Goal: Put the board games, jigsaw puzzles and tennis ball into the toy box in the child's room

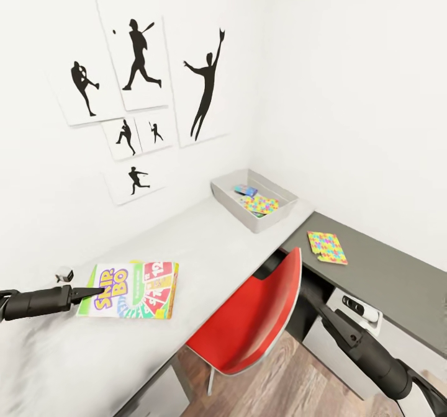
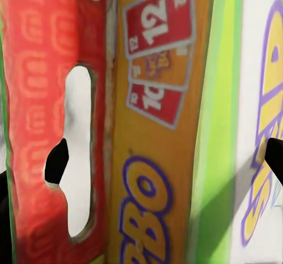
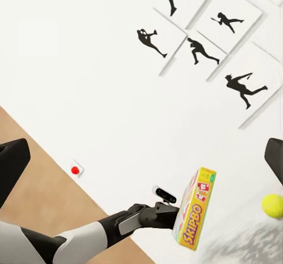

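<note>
- The left gripper is at the near edge of the SKIP-BO box, which is held up above the pale desk.
- In the left wrist view the box fills the gap between its fingers, so it seems to be gripping the box.
- From the right wrist view, the box looks tipped up.
- A tennis ball lies on the desk near it.
- The toy box is far along the desk. It already has a puzzle and a blue box inside.
- Another puzzle lies on the dark desk part.
- The right gripper is low by the red chair; I cannot tell if it is open.
- Next, I think: carry the box over to the toy box.
</note>
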`<state>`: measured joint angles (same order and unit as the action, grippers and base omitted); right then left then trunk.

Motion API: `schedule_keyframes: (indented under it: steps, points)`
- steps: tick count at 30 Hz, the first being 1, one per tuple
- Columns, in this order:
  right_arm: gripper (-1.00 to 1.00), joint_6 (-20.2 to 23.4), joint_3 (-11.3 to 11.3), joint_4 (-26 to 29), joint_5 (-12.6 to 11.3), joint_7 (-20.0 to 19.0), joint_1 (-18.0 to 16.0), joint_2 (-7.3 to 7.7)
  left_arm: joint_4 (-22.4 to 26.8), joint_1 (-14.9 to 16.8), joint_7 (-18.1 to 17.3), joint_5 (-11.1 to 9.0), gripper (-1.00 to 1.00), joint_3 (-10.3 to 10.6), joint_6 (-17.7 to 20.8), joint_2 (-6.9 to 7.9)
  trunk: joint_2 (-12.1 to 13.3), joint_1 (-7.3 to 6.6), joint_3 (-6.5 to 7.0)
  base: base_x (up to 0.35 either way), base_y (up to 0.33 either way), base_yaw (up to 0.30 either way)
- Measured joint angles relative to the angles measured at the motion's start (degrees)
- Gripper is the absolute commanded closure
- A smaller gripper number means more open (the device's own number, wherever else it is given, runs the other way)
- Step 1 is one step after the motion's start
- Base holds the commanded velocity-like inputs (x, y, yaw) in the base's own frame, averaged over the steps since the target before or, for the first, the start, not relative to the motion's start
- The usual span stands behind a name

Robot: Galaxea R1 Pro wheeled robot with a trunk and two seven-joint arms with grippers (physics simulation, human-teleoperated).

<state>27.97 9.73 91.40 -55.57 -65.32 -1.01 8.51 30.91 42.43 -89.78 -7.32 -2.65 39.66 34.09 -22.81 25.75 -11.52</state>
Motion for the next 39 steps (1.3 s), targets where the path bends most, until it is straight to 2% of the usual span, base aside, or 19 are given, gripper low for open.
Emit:
schedule_keyframes:
  steps: [39]
  points:
    - [-1.00,-0.02,-0.05,0.00,0.02,-0.03,0.00,-0.13,0.01,0.00,0.00,0.02,1.00,0.03,-0.09,0.00,0.00,0.00,3.22,0.000,0.000,-0.164]
